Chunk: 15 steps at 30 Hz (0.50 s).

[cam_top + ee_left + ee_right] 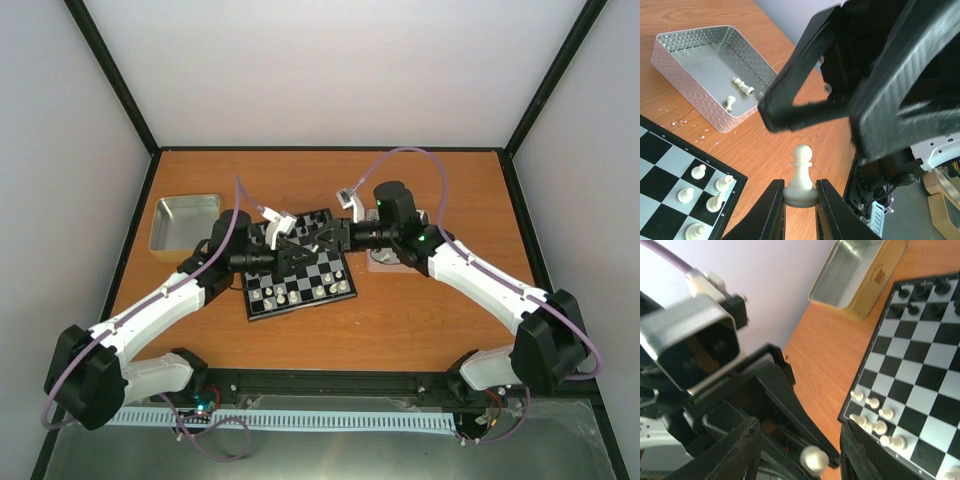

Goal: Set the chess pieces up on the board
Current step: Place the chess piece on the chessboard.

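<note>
Since both my arms meet over the middle of the worktop [420, 320], everything turns on that one crowded spot above the chessboard [300, 308], which lies slightly askew between a silver tray [185, 222] off to my left and a second tray [715, 75] under my right arm. Cream pieces [285, 295] already fill part of the board's near rows, black figures [920, 292] line its far edge, and a few loose pieces [740, 86] lie in the second tray. My left tool [800, 192] is closed narrowly on the base of a cream pawn [801, 175], so the pawn's long axis runs out along the fingers with its round head pointing away from my wrist. My right tool [799, 425] faces it head-on with its fingers spread wide, and in its own camera the pawn's head sits low between them, touching neither as far as I can tell. The left wrist view puts the pawn over bare wood just beside the board's corner, not over a square. I judge this a handover: the left tool has the piece, the right is nearest its free end, and closing there must catch the head squarely or the pawn will tip.
</note>
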### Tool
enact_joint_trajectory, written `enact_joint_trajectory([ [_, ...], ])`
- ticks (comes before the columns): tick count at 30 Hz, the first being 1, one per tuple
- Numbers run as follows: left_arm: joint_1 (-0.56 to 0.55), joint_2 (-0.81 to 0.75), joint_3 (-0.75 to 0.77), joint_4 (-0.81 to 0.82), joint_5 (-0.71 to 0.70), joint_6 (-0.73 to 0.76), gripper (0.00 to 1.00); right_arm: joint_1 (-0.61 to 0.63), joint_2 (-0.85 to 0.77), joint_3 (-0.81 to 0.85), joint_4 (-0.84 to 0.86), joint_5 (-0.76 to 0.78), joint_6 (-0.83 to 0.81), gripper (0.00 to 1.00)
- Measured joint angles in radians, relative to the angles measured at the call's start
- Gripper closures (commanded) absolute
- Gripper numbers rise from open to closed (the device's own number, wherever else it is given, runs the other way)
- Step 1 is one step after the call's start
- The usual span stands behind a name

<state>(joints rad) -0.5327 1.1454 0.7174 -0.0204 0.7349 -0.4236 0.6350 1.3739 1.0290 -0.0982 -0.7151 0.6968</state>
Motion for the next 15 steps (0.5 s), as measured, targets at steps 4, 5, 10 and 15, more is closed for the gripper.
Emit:
enact_joint_trajectory([
  [4,0.000,-0.009,0.000,-0.007,0.010,0.027,0.91,0.000,0.005,0.008,-0.093,-0.040,-0.079,0.62],
  [5,0.000,-0.009,0.000,-0.010,0.010,0.031,0.91,0.000,0.005,0.009,-0.109,-0.049,-0.090,0.64],
  [10,0.000,-0.011,0.000,-0.030,0.011,0.043,0.91,0.000,0.005,0.008,-0.135,-0.082,-0.117,0.71],
  [15,0.000,-0.011,0.000,-0.033,0.020,0.046,0.91,0.000,0.009,0.008,-0.133,-0.090,-0.121,0.71],
])
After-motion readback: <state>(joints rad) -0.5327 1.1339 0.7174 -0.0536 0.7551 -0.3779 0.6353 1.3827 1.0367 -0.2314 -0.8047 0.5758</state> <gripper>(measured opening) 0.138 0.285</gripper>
